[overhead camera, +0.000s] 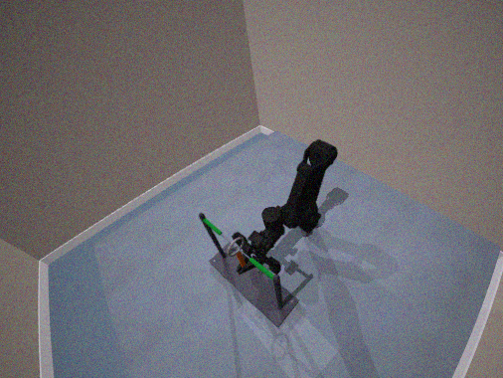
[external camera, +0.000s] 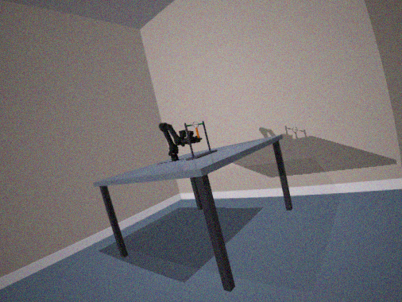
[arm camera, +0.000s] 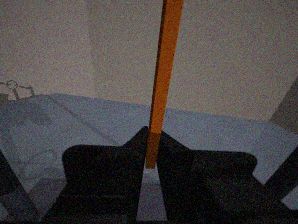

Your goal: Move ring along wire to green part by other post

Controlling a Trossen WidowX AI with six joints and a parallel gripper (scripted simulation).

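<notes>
A blue-grey table [external camera: 222,156] on dark legs stands in a corner of beige walls [external camera: 258,67], over a blue floor [external camera: 318,246] edged by a white skirting board [external camera: 338,187]; on it a grey base plate [overhead camera: 258,293] carries two dark posts; the gripper [arm camera: 152,150] is clamped on the orange handle [arm camera: 165,65]; the ring [overhead camera: 235,245] sits about midway along the wire, between the green ends [overhead camera: 212,227].

orange handle [arm camera: 164,75], black claw [arm camera: 151,150], green wire ends [overhead camera: 261,268], blue-grey table [external camera: 167,170], beige walls [overhead camera: 124,90]
</notes>
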